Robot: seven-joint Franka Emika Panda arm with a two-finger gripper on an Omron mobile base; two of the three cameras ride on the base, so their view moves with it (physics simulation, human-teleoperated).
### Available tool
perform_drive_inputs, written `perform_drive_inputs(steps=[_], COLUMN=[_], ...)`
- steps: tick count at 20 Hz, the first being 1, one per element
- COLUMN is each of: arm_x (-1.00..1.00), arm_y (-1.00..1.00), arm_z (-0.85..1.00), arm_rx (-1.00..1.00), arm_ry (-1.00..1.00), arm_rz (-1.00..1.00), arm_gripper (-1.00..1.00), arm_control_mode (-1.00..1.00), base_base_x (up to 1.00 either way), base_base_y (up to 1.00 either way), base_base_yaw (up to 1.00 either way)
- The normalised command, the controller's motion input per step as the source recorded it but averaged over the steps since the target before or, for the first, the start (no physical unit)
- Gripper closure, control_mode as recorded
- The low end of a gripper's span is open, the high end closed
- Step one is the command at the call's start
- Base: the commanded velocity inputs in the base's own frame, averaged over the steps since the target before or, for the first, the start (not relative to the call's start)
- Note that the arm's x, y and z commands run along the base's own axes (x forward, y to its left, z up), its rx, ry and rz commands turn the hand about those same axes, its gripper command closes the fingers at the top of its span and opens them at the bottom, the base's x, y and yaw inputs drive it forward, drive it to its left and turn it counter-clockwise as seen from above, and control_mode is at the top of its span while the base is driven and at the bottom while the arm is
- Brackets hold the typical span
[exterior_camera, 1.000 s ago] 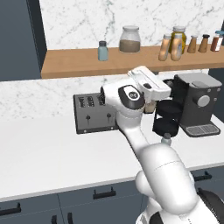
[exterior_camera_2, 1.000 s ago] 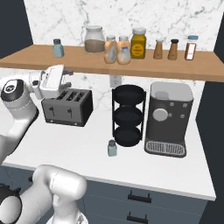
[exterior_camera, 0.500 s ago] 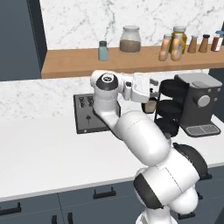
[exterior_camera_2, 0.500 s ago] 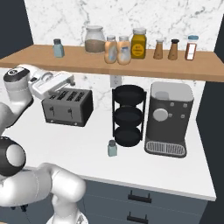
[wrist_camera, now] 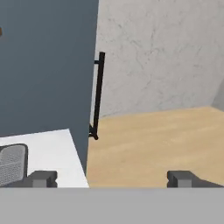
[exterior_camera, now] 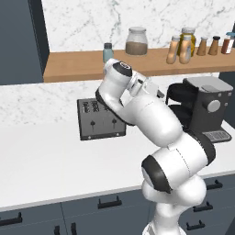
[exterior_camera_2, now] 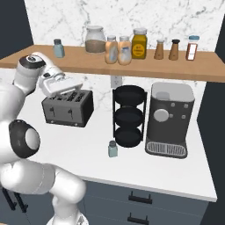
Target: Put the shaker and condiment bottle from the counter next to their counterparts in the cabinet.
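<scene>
Although it is small and presumably light, the shaker (exterior_camera_2: pixel 113 149) is a smooth, rigid cylinder that may slip or tip, so a hold across its pale body just below the dark cap is judged safest. It stands on the counter (exterior_camera_2: pixel 96 154) just in front of the black three-tier rack (exterior_camera_2: pixel 128 116), which is taken here as the landmark. Right of the rack, the coffee machine (exterior_camera_2: pixel 168 118) is seen; left of it, the toaster (exterior_camera_2: pixel 68 106). Above the rack, on the wooden shelf (exterior_camera_2: pixel 132 67), two amber bottles (exterior_camera_2: pixel 117 49) stand side by side, with a glass jar (exterior_camera_2: pixel 95 39) to their left and a second shaker (exterior_camera_2: pixel 58 48) further left still. The gripper (wrist_camera: pixel 111 178) is held with its fingertips (wrist_camera: pixel 42 178) wide apart and empty, above the toaster. The rack and the coffee machine crowd the shaker from behind; the front approach looks free.
</scene>
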Motion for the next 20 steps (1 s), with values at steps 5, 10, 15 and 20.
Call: perform_drive_inputs(steps=[5,10,15,20], arm_x=[-0.59,-0.21,0.34,0.48], arm_y=[-0.12,0.0,0.06,0.31], arm_z=[-1.0,-0.74,-0.99,-0.63], arm_rx=[0.09,0.08,0.05,0.03], arm_ry=[-0.2,-0.29,-0.12,-0.03], arm_rz=[0.69,0.61,0.56,0.27], arm_gripper=[-1.0,-1.0,-1.0,-1.0], arm_control_mode=[-1.0,-1.0,-1.0,-1.0], base_base_x=[0.0,0.0,0.0,0.0], base_base_y=[0.0,0.0,0.0,0.0], base_base_yaw=[0.0,0.0,0.0,0.0])
